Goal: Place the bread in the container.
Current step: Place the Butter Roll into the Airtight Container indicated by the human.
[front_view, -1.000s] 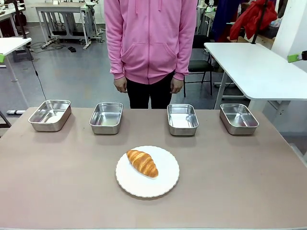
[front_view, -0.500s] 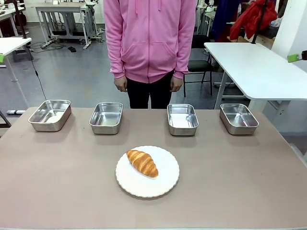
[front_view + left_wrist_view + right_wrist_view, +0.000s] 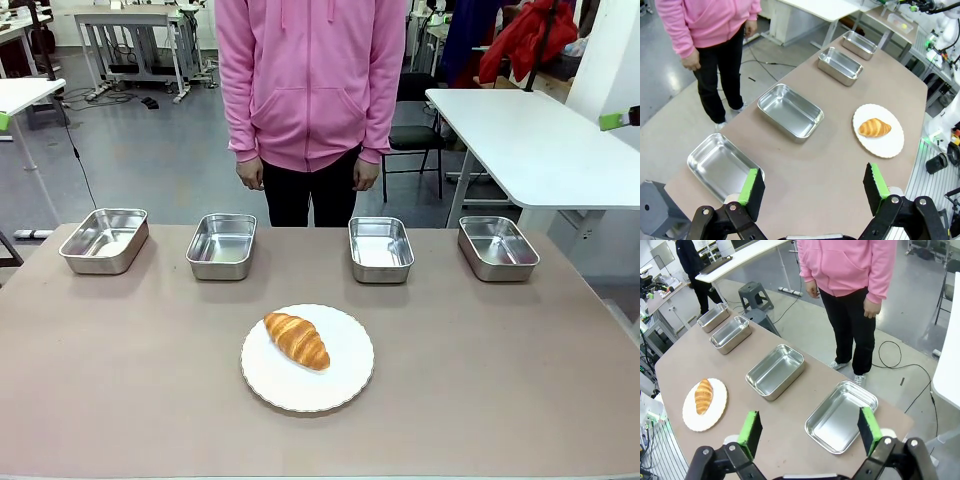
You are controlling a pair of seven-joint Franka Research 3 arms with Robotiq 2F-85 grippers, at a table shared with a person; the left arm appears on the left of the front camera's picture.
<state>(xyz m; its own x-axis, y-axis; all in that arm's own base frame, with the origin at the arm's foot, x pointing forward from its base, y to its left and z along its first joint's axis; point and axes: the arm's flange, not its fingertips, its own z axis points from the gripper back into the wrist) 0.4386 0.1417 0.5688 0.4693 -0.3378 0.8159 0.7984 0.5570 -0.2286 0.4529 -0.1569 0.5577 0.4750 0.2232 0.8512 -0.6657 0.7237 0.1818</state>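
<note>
Taupe and matt, the tabletop (image 3: 120, 400) spreads away from the robot's side. In the wrist views the left gripper (image 3: 813, 181) and the right gripper (image 3: 808, 424) each hang above one end of it, green-padded fingers spread wide. Nearest on the surface, about midway across, sits a round white plate (image 3: 345, 385) with a scalloped rim. The croissant (image 3: 297, 340) lies aslant on the plate, left of its centre. Beyond, well apart from the plate, four shallow stainless-steel pans stand in a spaced row along the far edge: the outer left pan (image 3: 95, 265), the inner left pan (image 3: 218, 270), the inner right pan (image 3: 381, 274) and the outer right pan (image 3: 492, 272). They look alike, so which one is meant for the bread cannot be told. Behind the table a person in a pink hoodie (image 3: 312, 80) stands facing it, arms hanging. Farther back lie a grey floor (image 3: 150, 160) with trailing cables, a white side table (image 3: 540, 140) at right and a red garment (image 3: 525, 40) hanging above it.
</note>
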